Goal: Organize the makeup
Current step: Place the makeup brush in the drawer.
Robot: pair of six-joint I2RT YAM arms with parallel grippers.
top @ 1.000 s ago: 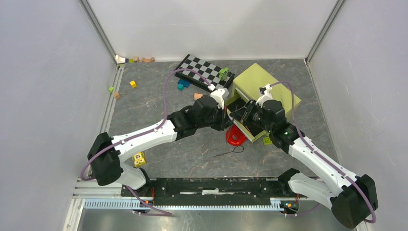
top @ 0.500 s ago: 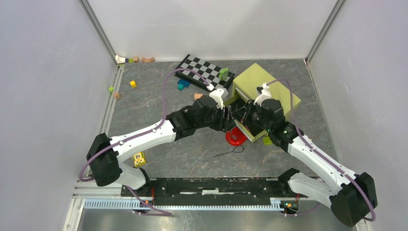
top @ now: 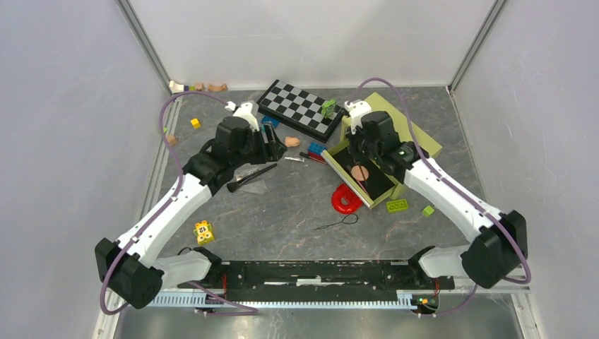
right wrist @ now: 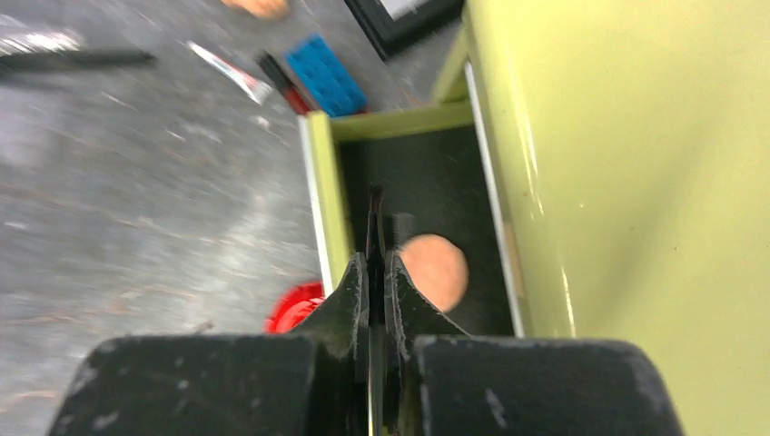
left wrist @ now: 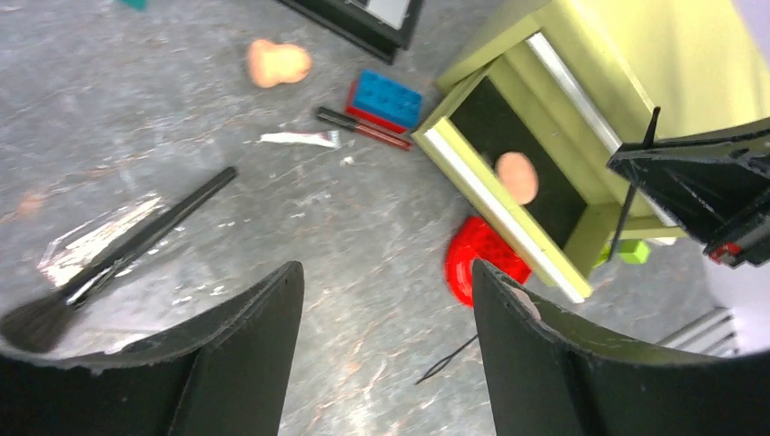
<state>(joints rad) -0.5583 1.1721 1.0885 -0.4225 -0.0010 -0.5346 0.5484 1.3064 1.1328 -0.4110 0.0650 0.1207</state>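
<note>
Makeup is spread across the middle of the bench, part of it already stowed.

- Left pincer: fingers spread wide, empty, hovering above the bench.
- Black brush: lies flat on a clear wrapper, below and left of that pincer. Judged light, with a stiff handle and soft bristles. Best taken mid-handle, across the shaft; the film beneath may slide.
- Peach sponge: alone further back. Judged soft and likely to squash.
- Small tube and dark red pencil: lie just beside a blue brick. Both are thin and low, so likely to roll; pinch across the barrel.
- Green drawer: pulled open, with a round peach puff inside.
- Right pincer: pressed together on a thin dark stick, held above the drawer. Judged light and slippery.
</note>
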